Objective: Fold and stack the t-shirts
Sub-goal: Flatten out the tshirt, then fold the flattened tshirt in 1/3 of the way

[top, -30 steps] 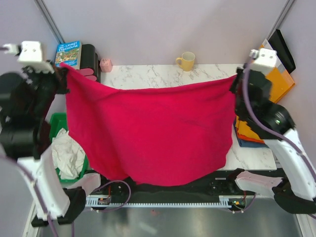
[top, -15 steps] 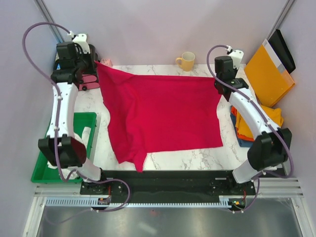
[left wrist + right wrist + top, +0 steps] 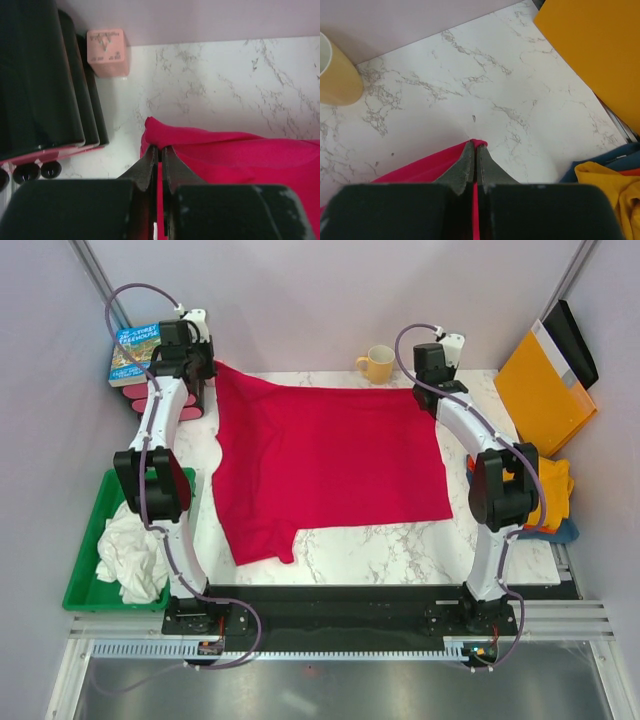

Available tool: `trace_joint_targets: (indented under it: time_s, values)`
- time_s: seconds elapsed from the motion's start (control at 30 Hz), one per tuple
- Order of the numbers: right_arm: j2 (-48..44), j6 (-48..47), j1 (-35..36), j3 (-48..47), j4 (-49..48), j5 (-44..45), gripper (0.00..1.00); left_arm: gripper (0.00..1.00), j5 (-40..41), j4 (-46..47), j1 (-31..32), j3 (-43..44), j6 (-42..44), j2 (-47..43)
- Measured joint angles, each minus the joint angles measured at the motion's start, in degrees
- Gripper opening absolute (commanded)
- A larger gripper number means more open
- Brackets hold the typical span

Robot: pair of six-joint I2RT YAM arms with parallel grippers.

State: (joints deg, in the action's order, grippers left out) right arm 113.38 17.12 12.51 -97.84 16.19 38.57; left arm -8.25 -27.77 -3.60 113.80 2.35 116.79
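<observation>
crimson t-shirt (image 3: 330, 465) is spread on the table (image 3: 400, 550) just on the near side of the yellow mug (image 3: 378, 363), mostly flat. left gripper (image 3: 160, 147) is clamped on its far corner, well left of the mug. right gripper (image 3: 475, 145) is clamped on the other far corner, just right of the mug. both corners are held up, well clear of the marble.

step in hand, my read: laying the shirt out before the first fold. to do it well:
- the left corner sits farther back than the right, so the far edge runs skewed. square it up before letting go.
- tension the edge between the two grips, set both corners down together, release both at once so nothing drags.
- a rumpled flap (image 3: 258, 540) juts out on the near side, left of the mug. flatten it before folding.

mustard-yellow shirt (image 3: 553, 480) is piled well right of the mug, near side, so the stack probably goes there.
</observation>
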Motion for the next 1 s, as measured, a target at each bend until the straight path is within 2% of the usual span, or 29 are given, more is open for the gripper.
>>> trace_joint_targets:
  time_s: [0.27,0.53,0.67,1.0]
  values:
    - [6.6,0.0,-1.0,-5.2,-0.9,0.2,0.00,0.02,1.7,1.0,2.1,10.1,0.1,7.5]
    - [10.8,0.2,-1.3,-7.7,-2.1,0.1,0.00,0.02,2.8,1.0,2.8,12.6,0.2,12.1]
    - [10.8,0.5,-1.2,-6.4,-3.5,0.0,0.00,0.02,3.7,2.0,3.0,10.4,0.2,12.1]
    - [9.9,1.8,-1.1,1.4,-5.1,0.1,0.00,0.02,3.5,3.9,2.6,-5.6,0.0,4.6]
